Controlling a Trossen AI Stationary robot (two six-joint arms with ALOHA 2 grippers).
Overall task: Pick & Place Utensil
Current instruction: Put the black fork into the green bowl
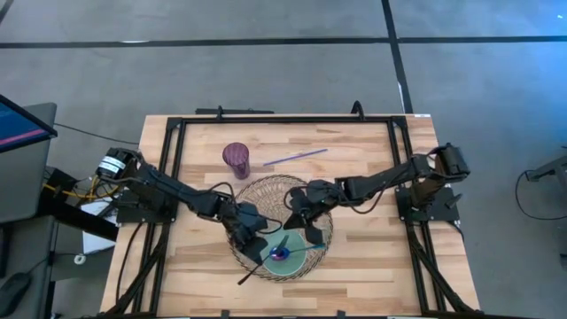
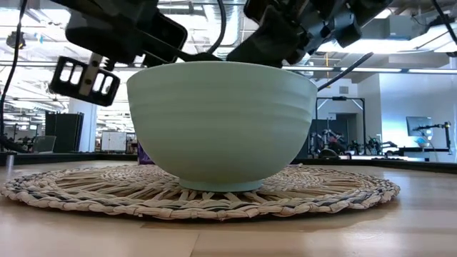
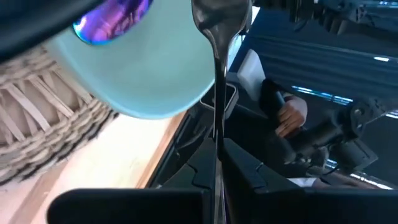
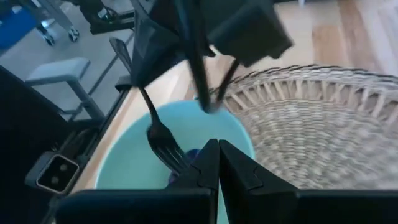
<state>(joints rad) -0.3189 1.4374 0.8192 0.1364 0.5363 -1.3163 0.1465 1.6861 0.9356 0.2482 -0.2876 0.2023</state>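
Your left gripper (image 1: 252, 241) sits over the bowl (image 1: 288, 252) on the woven mat (image 1: 266, 190), clenched on a fork (image 3: 217, 74) — handle running back between its fingers. Right gripper (image 1: 301, 221) hovers at the bowl's far side, fingers pressed together; the fork (image 4: 158, 134) stands tines-down in the bowl. Purple cup (image 1: 236, 159) and straw (image 1: 295, 157) lie beyond the mat.

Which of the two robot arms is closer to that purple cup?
Left. The left arm sits just below the purple cup at the mat's left side; the right arm is farther off, over the mat's right.
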